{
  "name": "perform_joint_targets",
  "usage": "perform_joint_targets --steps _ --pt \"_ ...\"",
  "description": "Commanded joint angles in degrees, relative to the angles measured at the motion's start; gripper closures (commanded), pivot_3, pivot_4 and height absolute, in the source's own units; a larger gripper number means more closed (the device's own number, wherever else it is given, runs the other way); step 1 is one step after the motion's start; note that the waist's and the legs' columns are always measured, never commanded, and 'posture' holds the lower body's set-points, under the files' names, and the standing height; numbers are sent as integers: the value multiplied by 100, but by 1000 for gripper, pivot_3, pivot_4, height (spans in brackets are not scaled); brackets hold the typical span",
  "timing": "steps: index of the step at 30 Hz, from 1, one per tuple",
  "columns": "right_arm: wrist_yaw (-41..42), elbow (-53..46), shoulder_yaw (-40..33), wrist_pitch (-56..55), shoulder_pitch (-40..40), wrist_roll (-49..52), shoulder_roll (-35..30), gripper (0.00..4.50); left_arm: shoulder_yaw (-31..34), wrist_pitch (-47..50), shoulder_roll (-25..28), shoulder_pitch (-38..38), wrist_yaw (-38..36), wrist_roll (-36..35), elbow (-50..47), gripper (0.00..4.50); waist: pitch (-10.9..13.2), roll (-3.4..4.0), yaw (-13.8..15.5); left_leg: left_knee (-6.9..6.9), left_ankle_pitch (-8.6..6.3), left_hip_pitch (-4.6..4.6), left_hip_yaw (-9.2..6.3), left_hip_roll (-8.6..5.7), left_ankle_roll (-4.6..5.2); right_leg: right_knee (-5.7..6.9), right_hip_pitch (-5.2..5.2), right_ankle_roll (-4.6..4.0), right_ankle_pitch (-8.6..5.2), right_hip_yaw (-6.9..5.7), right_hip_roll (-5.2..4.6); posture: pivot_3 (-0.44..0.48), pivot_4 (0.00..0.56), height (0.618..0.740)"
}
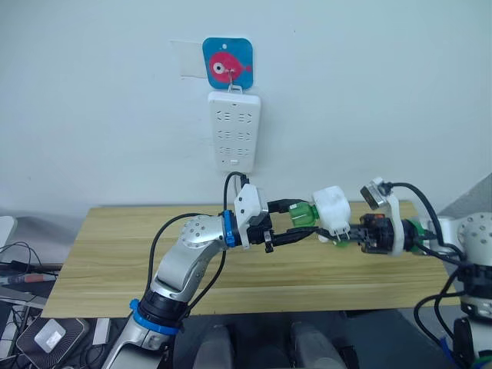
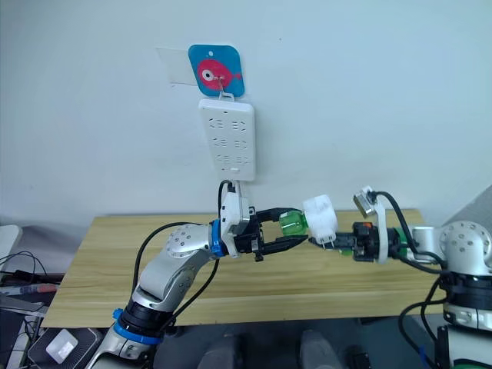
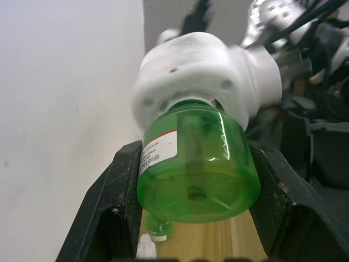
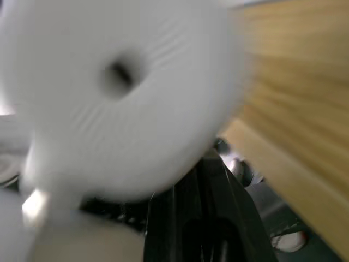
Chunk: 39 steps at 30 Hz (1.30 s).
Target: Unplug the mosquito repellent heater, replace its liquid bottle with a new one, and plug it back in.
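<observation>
a pale wall [image 1: 369, 84] fills the background, and against it stands a long wooden counter [image 1: 108, 254]. on the wall above the counter hangs a white power strip [image 1: 234, 131], upright, hooked under a blue square hanger with a pink fish [image 1: 227, 63] on it. the two arms meet in the air above the middle of the counter, below the power strip. the mosquito repellent heater [image 1: 333, 207], white and rounded, is held up between them with its green liquid bottle [image 1: 304, 214] still seated in it and pointing toward the robot's left. the right hand [image 1: 342, 233] grips the heater from the robot's right side, its black fingers closed onto the white body; in the right wrist view the heater's round vent hole [image 4: 119, 73] sits close in front of the camera. the left hand [image 1: 296, 221] has its two black fingers set above and below the green bottle, clamped on it, and the left wrist view shows the bottle's flat base between the finger pads [image 3: 117, 188]. a second small green bottle [image 3: 158, 228] lies on the counter below
</observation>
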Motion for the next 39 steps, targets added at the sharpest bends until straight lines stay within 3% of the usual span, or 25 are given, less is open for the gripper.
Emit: perform_joint_targets --steps 1,11,17,23,30,39 --pt "-324 -304 -227 48 6 959 -243 4425 69 -129 -25 -63 15 -9 -116 2239 0 -1 -16 6 0 1 2 0 0 6 0 1 -1 2 0 -65 138 740" --pt "-1597 -282 572 -918 -373 3259 -1036 4425 60 -148 -18 -104 -39 2 -45 2239 1 -2 -27 10 0 9 12 3 0 20 -1 2 -1 17 9 -77 144 740" --pt "-2187 -41 1114 -1600 -1008 3780 -1122 4425 -14 -266 38 -88 -130 96 15 2239 2 -3 -32 9 0 8 11 6 1 18 -2 2 -1 16 10 -81 146 740" --pt "-2220 227 1304 -1873 -1494 2652 -753 4425 -61 -335 29 -93 -208 150 33 2239 2 -3 -26 8 0 2 11 8 0 16 -9 2 -1 15 10 -78 146 740" --pt "-1417 405 1524 -2095 -1724 788 -447 4425 -109 -286 54 -42 -294 129 -68 2239 2 -3 -17 8 0 -6 8 7 0 16 -17 2 -1 13 8 -74 148 740" --pt "-486 866 1662 -2281 -1712 -802 -310 4425 -93 46 105 71 -543 -266 -411 2239 2 -3 -16 8 0 -7 6 7 0 16 -17 2 -1 11 8 -69 150 740"
